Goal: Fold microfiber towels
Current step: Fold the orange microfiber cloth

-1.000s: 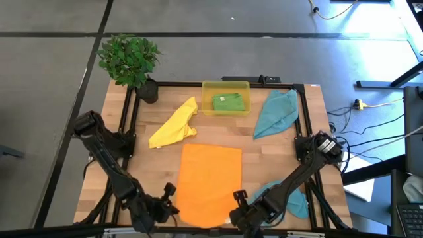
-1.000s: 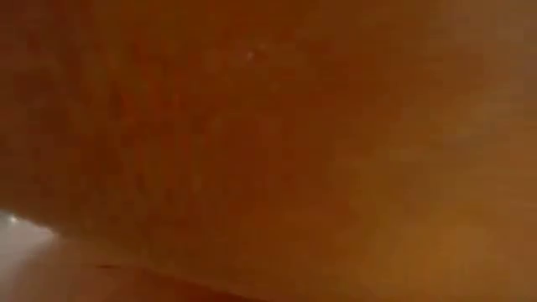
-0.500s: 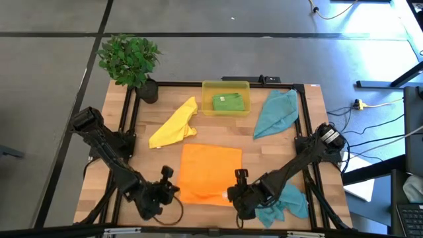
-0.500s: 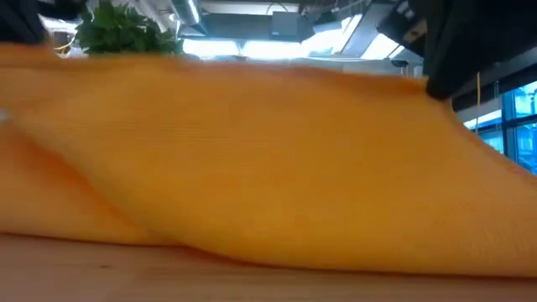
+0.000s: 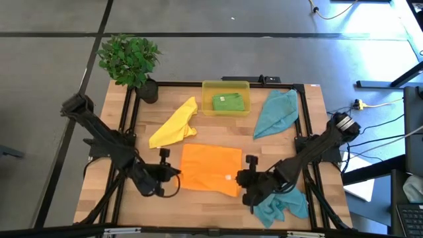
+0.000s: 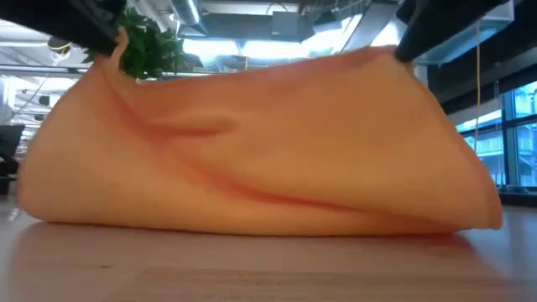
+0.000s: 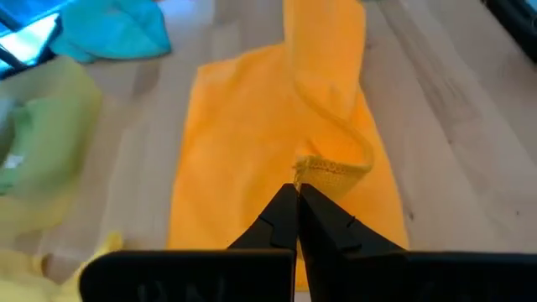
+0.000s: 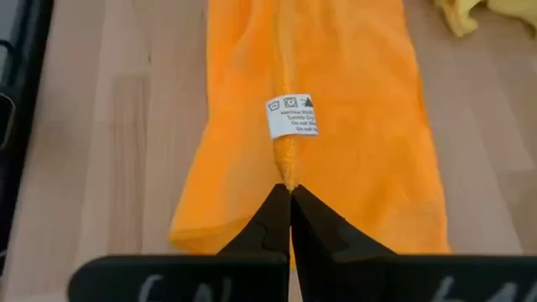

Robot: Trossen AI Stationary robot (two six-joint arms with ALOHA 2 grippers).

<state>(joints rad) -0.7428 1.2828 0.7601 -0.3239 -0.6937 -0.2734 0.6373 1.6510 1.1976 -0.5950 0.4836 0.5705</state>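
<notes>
The orange towel (image 5: 210, 169) lies mid-table; its far part is flat on the wood, and its near edge is raised and doubled over a fold that rests on the table (image 6: 252, 220). My left gripper (image 5: 174, 173) is shut on its left raised corner and my right gripper (image 5: 239, 177) on its right raised corner. A yellow towel (image 5: 174, 123) lies crumpled at the far left. A green towel (image 5: 229, 102) sits in the yellow bin (image 5: 225, 86). One teal towel (image 5: 276, 112) lies at the far right, another (image 5: 281, 205) near my right arm. My left gripper (image 7: 297, 188) pinches the orange towel's hemmed corner (image 7: 325, 171) between its two fingers, coming from the table's near left and slanting down. That corner is lifted clear, and the cloth sags from it to the table. My right gripper (image 8: 289, 190) pinches the corner that bears the white care label (image 8: 287, 172) between its two fingers, coming from the near right and slanting down. The corner is lifted, and the cloth falls away from it in a ridge onto the flat part.
A potted plant (image 5: 130, 59) stands on the table's far left corner. A black frame (image 5: 218, 84) runs round the wooden table top (image 5: 99, 188). Bare wood shows near the front edge, between the two arms.
Both grippers have moved from the near edge toward the far edge and risen a little, still shut on the orange towel's near corners. The towel's near half has been lifted and carried over its far half, which stayed flat in place.
</notes>
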